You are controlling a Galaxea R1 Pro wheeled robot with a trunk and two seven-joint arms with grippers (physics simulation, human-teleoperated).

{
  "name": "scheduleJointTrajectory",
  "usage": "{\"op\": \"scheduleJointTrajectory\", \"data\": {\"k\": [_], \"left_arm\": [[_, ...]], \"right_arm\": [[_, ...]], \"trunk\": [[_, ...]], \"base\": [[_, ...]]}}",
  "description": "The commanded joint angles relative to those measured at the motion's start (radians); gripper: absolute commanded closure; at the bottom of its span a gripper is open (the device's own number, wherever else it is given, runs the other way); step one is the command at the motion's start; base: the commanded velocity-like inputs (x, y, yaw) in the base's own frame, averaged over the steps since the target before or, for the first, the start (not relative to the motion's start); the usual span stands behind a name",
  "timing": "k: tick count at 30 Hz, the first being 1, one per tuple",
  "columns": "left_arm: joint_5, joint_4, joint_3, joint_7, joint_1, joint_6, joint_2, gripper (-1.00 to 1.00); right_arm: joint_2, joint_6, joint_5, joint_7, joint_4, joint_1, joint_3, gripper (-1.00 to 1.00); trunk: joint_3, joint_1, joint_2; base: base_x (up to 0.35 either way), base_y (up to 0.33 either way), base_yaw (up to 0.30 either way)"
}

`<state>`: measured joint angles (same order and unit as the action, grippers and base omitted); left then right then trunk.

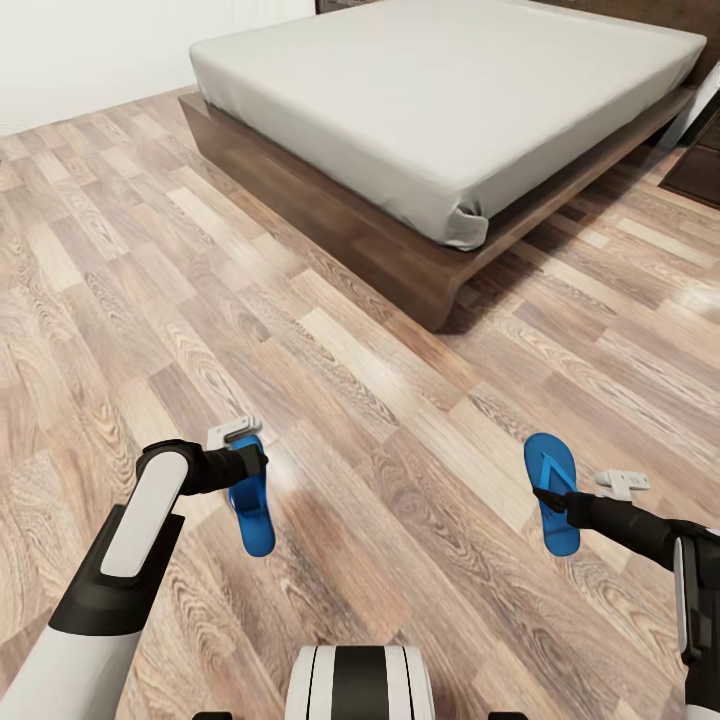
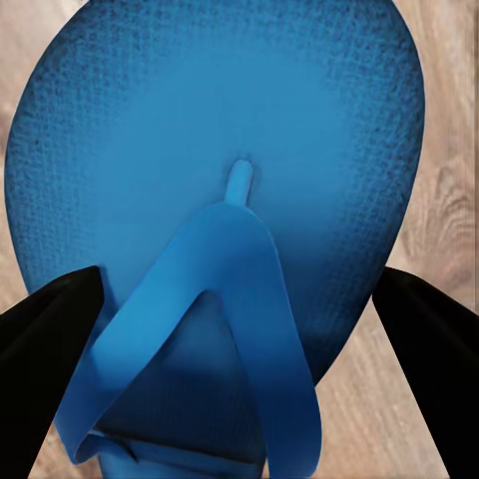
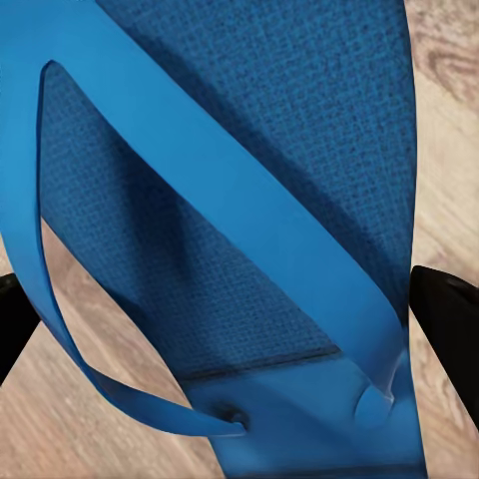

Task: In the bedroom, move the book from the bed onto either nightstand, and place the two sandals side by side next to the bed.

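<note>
1. sandals near the robot: left pincer (image 1: 243, 462) grasps left sandal (image 1: 251, 497), right pincer (image 1: 552, 497) grasps right sandal (image 1: 553, 490), well apart, long axes pointing bedward.
2. floor (image 1: 330, 380) lies between.
3. bed (image 1: 440, 110) ahead; no book seen.

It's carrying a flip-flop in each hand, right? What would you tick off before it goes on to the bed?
1. Left gripper has its sandal: ok, the fingers flank the sole in the left wrist view.
2. Right gripper has the other sandal: ok.
3. Floor between robot and bed: ok, bare planks.
4. Room beside the bed frame for both: ok.
5. Book off the mattress: cannot tell; none on the part seen.
6. Grip firmness: cannot tell.
</note>
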<state>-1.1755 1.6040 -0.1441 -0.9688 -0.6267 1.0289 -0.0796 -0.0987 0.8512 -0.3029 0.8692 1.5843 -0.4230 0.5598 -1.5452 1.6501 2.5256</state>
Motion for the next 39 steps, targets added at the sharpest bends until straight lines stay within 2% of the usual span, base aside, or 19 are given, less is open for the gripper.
{"op": "scheduleJointTrajectory", "data": {"k": [1,39], "left_arm": [[-0.009,0.001,-0.002,-0.01,-0.001,0.002,0.0,1.0],[-0.009,-0.005,0.0,0.0,0.008,0.0,0.0,1.0]], "right_arm": [[0.0,0.005,-0.009,0.009,0.001,-0.001,0.001,1.0],[-0.001,0.009,-0.007,0.013,0.003,0.0,0.001,1.0]], "trunk": [[0.001,0.0,0.0],[0.064,0.0,0.0]], "base": [[0.0,0.0,0.0],[0.0,0.0,0.0]]}}
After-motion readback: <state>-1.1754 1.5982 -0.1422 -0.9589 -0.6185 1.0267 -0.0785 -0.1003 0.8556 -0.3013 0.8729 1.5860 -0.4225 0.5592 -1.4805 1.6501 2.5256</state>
